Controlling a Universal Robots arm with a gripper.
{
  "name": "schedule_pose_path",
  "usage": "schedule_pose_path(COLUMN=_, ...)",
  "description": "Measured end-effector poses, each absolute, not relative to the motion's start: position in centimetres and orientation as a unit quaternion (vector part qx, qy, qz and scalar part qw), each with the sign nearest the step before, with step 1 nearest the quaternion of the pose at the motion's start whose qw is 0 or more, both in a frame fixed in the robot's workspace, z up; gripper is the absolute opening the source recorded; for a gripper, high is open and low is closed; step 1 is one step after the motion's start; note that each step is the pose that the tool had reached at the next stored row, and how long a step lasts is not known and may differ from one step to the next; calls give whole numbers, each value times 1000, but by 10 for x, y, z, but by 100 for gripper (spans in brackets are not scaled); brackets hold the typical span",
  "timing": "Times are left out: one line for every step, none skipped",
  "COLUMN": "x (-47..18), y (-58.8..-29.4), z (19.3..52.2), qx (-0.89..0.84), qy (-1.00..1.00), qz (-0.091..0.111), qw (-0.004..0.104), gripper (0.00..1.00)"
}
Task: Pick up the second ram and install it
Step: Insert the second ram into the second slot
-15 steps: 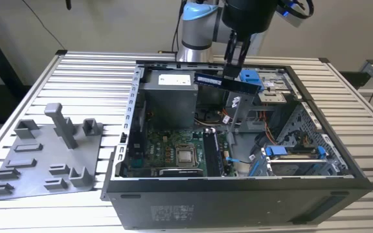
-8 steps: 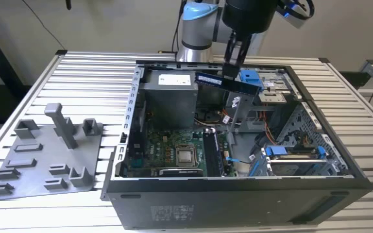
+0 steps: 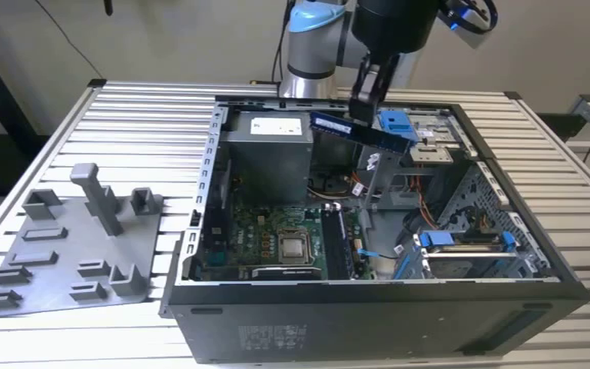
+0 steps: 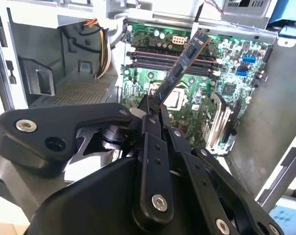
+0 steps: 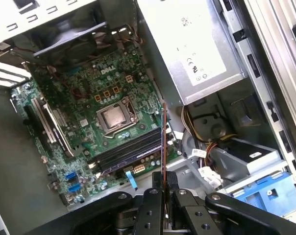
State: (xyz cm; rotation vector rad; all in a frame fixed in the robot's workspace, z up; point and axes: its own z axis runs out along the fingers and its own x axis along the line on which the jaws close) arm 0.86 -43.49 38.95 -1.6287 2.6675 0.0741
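The gripper (image 3: 365,104) holds the second ram (image 3: 362,132) in the air above the open computer case (image 3: 377,323), its jaws pressed together on the stick's flat sides. The stick hangs tilted over the case's middle, clear of the motherboard (image 3: 264,231) on the case floor. In the second wrist view the ram (image 4: 180,68) juts from the fingertips (image 4: 147,108) toward the memory slots (image 4: 172,58) inside the case. A grey tray (image 3: 59,254) lies outside the case, at the exterior view's left
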Motion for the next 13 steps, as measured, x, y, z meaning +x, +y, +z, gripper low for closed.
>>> schedule_pose_path(x=9, y=-435, z=389, qx=-515, qy=857, qz=24, qw=8, gripper=14)
schedule_pose_path(x=9, y=-435, z=389, qx=-510, qy=860, qz=24, qw=8, gripper=14)
schedule_pose_path(x=9, y=-435, z=389, qx=-504, qy=863, qz=24, qw=8, gripper=14)
schedule_pose_path(x=9, y=-435, z=389, qx=-498, qy=867, qz=23, qw=8, gripper=14)
schedule_pose_path(x=9, y=-435, z=389, qx=-493, qy=870, qz=23, qw=8, gripper=14)
schedule_pose_path(x=9, y=-435, z=389, qx=-487, qy=873, qz=23, qw=9, gripper=14)
schedule_pose_path(x=9, y=-435, z=389, qx=-481, qy=876, qz=23, qw=9, gripper=14)
schedule_pose_path(x=9, y=-435, z=389, qx=-475, qy=880, qz=23, qw=9, gripper=14)
schedule_pose_path(x=9, y=-435, z=389, qx=-469, qy=883, qz=23, qw=9, gripper=14)
schedule_pose_path(x=9, y=-435, z=389, qx=-463, qy=886, qz=23, qw=9, gripper=14)
schedule_pose_path(x=9, y=-435, z=389, qx=-457, qy=889, qz=23, qw=9, gripper=14)
schedule_pose_path(x=9, y=-435, z=389, qx=-451, qy=892, qz=23, qw=10, gripper=14)
schedule_pose_path(x=9, y=-435, z=389, qx=-445, qy=895, qz=23, qw=10, gripper=14)
